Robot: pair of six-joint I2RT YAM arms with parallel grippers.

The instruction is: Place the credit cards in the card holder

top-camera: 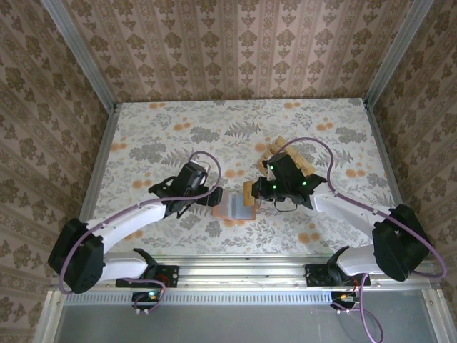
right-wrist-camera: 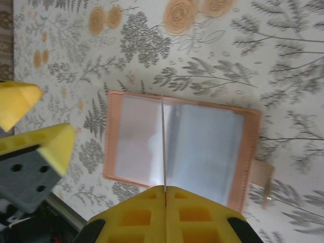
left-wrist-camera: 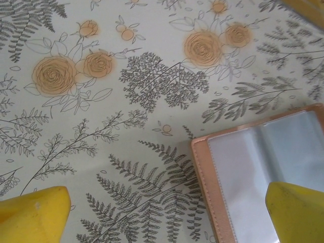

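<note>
The card holder (top-camera: 235,209) lies open and flat on the table, its pinkish-brown rim around greyish clear sleeves (right-wrist-camera: 202,147). My right gripper (right-wrist-camera: 165,190) is shut on one thin credit card (right-wrist-camera: 163,142), seen edge-on and held upright over the holder's middle fold. From above, that tan card (top-camera: 247,191) hangs at the holder's right end. My left gripper (left-wrist-camera: 164,217) is open, with one yellow finger (left-wrist-camera: 296,210) over the holder's left page (left-wrist-camera: 253,167) and the other finger (left-wrist-camera: 33,212) over bare table. More credit cards (top-camera: 280,145) lie behind the right arm.
The flowered tablecloth (top-camera: 164,136) covers the table, with patterned walls on three sides and a metal rail (top-camera: 250,270) along the near edge. The holder's strap tab (right-wrist-camera: 262,177) sticks out on one side. The left gripper's yellow fingers (right-wrist-camera: 45,147) are close beside the holder.
</note>
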